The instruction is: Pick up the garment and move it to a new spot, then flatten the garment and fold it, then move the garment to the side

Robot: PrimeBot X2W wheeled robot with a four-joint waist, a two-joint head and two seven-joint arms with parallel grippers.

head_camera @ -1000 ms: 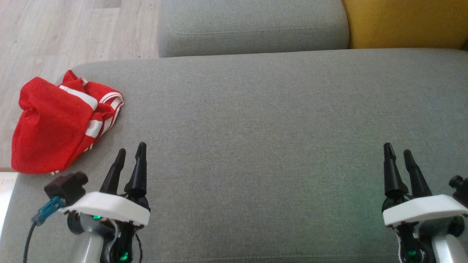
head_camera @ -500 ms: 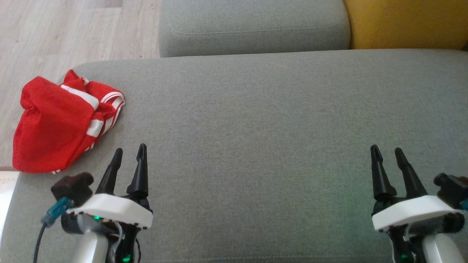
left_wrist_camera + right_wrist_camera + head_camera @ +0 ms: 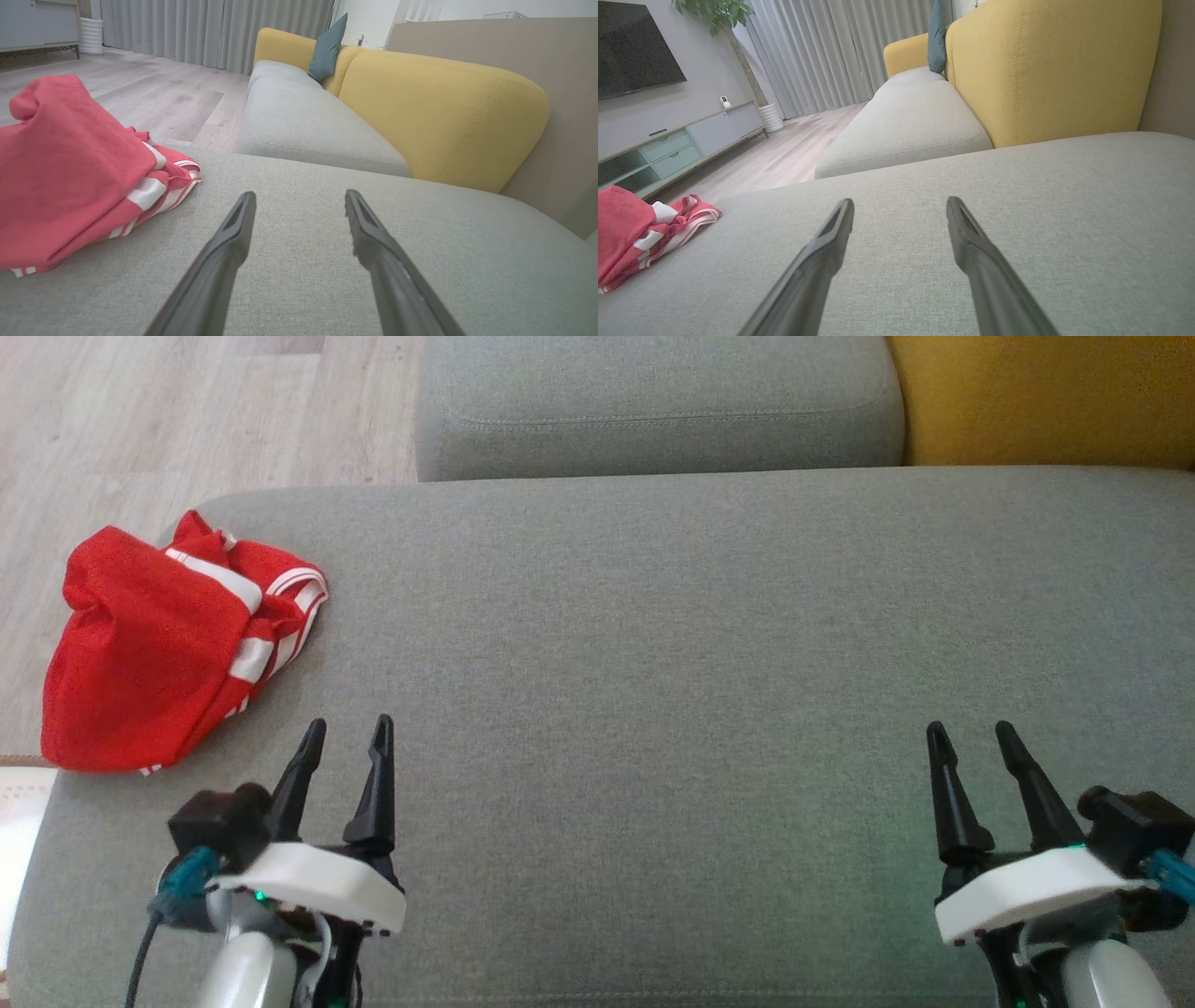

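Observation:
The garment (image 3: 159,639) is red with white stripes, crumpled in a heap at the far left end of the grey sofa cushion (image 3: 653,663), partly hanging over its edge. It also lies at the left of the left wrist view as the garment (image 3: 70,172), and small at the left edge of the right wrist view as the garment (image 3: 640,233). My left gripper (image 3: 347,733) hovers open just right of and nearer than the heap, holding nothing. My right gripper (image 3: 969,733) is open and empty over the cushion's right part.
A second grey seat cushion (image 3: 653,411) lies beyond, with a yellow backrest (image 3: 1036,397) at the far right. Wooden floor (image 3: 140,420) runs past the cushion's left end. A TV cabinet (image 3: 677,144) stands across the room.
Both grippers sit at nearly the same place in the head view; the right one has shifted slightly left. The picture has shifted slightly right. The garment has not moved.

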